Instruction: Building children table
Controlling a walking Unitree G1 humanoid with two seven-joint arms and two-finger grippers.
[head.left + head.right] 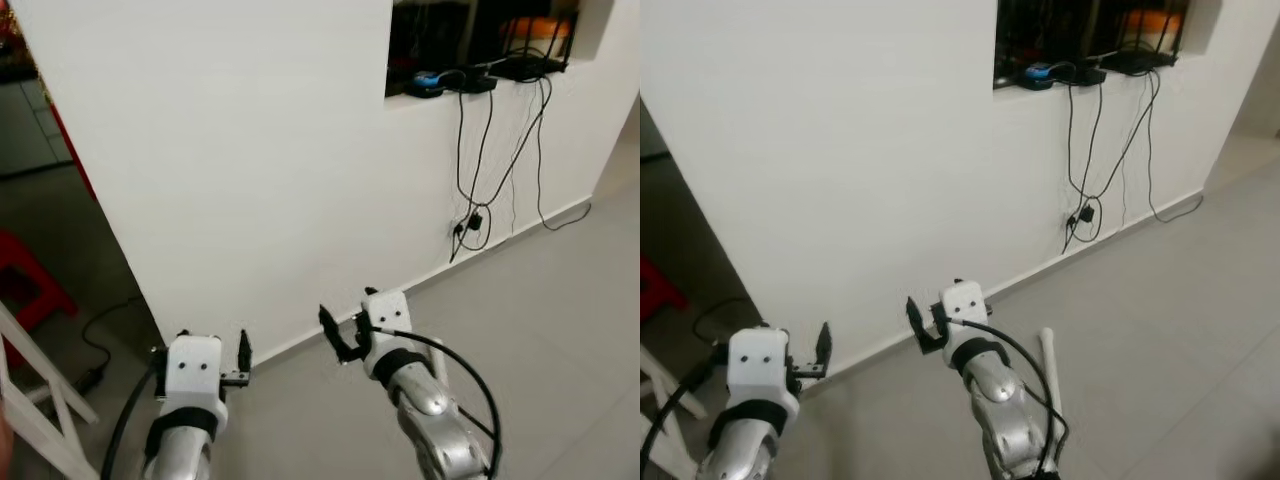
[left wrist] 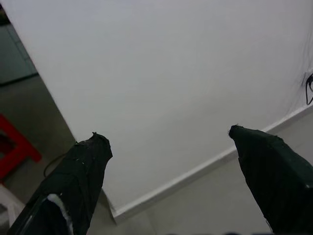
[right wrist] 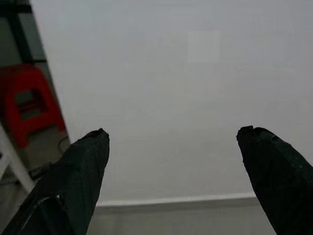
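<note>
white wall (image 1: 250,170) meets grey tiled floor (image 1: 560,330); cables (image 1: 490,170) dangling

Matt white painted wall (image 1: 250,150), smooth grey floor tiles (image 1: 560,330) (faint sheen), glossy red plastic stool (image 3: 32,100), matt black fingers (image 2: 78,171)

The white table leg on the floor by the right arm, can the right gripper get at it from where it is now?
Probably not without repositioning. The right gripper is open and empty but held up pointing at the white wall, while the white table leg lies on the floor beside and behind the forearm. Nothing blocks it; the arm would need to swing down.
</note>
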